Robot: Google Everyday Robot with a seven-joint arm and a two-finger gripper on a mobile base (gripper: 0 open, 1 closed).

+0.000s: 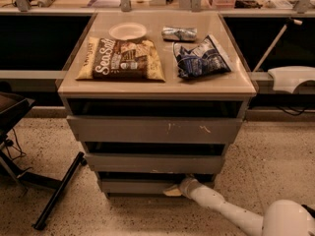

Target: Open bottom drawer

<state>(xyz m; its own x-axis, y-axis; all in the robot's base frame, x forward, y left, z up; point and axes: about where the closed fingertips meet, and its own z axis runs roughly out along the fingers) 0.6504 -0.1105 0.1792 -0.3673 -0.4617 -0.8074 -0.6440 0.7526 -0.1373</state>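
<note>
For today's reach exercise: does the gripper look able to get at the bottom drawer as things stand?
Probably yes. The gripper is low at the bottom drawer front, right of its middle, apparently touching it; nothing stands between them.

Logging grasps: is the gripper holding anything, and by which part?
Cannot be told: the gripper is at the top edge of the bottom drawer, right of middle, but any hold there is hidden.

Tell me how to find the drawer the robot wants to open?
Find the cabinet with snack bags on top; it has three grey drawers stacked up. The bottom drawer is the one nearest the floor, with the robot's gripper at its upper edge. Its front is plain and looks narrowest, unlike the scratched top drawer.
</note>
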